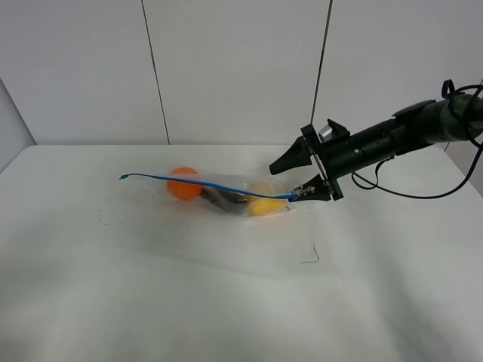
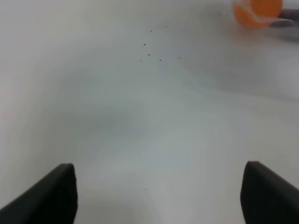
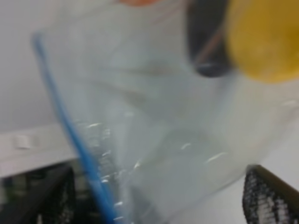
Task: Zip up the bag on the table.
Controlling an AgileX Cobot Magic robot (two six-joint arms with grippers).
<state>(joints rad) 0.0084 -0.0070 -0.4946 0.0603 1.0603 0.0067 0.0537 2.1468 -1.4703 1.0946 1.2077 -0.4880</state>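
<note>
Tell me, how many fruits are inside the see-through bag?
3 show through the bag: an orange fruit at the left end, a dark purple fruit in the middle, and a yellow fruit at the right end. More could be hidden behind them.

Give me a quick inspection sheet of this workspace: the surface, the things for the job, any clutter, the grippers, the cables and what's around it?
Surface: white table, a few dark specks and a small black corner mark.
Job's things: clear bag with one edge up above the table, blue zip strip along that edge; orange, yellow and dark fruit inside.
Clutter: nothing seen.
Grippers: right gripper open at the bag's zip end, the strip between its jaws; left gripper open over bare table, holding nothing.
Cables: black cable looping under the right arm.
Surroundings: plain pale wall panels.
</note>
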